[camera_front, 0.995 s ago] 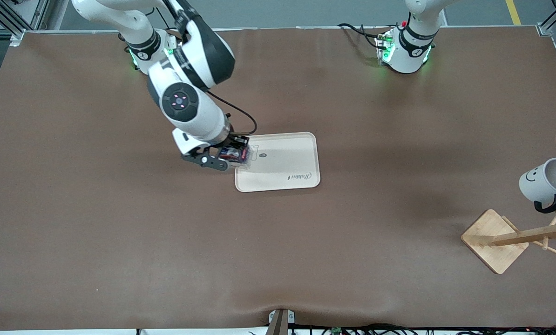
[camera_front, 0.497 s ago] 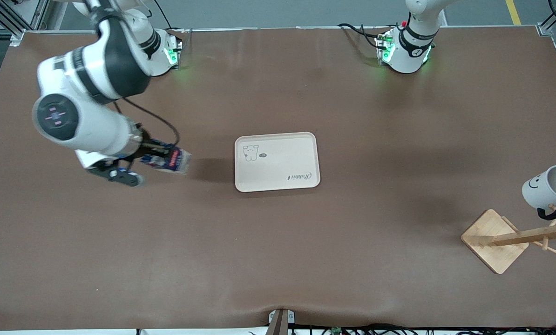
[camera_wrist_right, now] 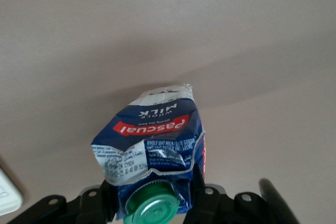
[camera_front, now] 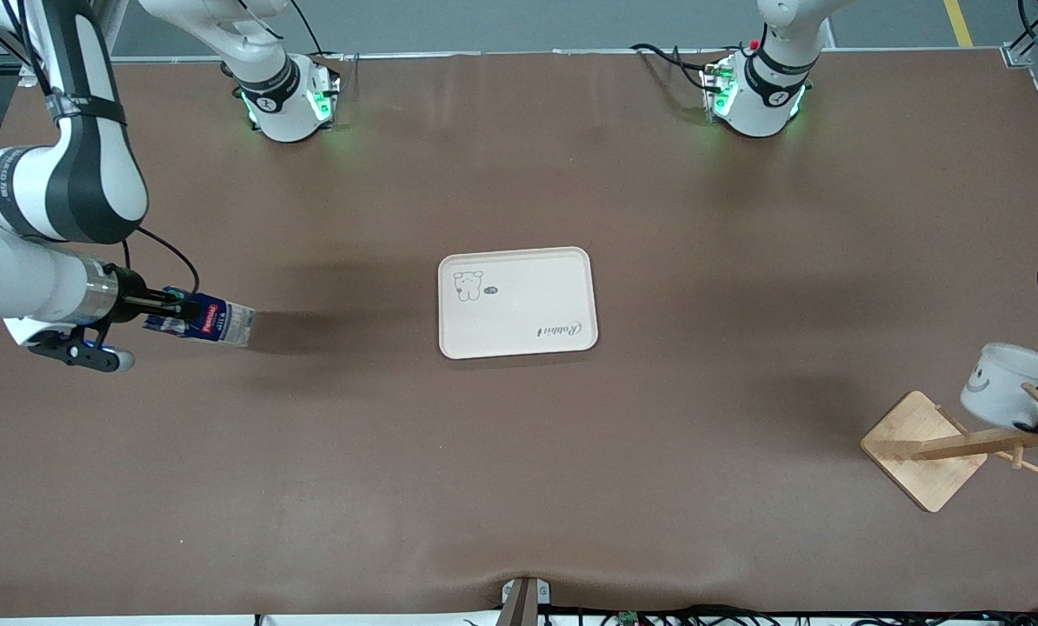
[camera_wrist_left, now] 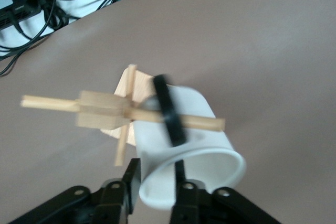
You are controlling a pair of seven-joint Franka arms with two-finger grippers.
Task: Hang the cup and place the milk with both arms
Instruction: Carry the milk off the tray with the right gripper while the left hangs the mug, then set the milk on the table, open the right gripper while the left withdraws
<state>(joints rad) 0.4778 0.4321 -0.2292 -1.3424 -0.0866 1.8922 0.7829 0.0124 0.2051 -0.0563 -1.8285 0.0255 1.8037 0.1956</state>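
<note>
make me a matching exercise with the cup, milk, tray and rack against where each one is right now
Things:
1. cup
2. milk
3. tray
4. rack

Places:
A. flat on the table's middle
B. held in the right claw
C. standing at the left arm's end of the table
D. handle looped over a rack peg

Pairs: 1-D, 2-B, 3-A, 4-C

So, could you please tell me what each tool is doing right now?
Left tool: astride the cup rim, grip cannot be told.
Right tool: closed on the milk.
</note>
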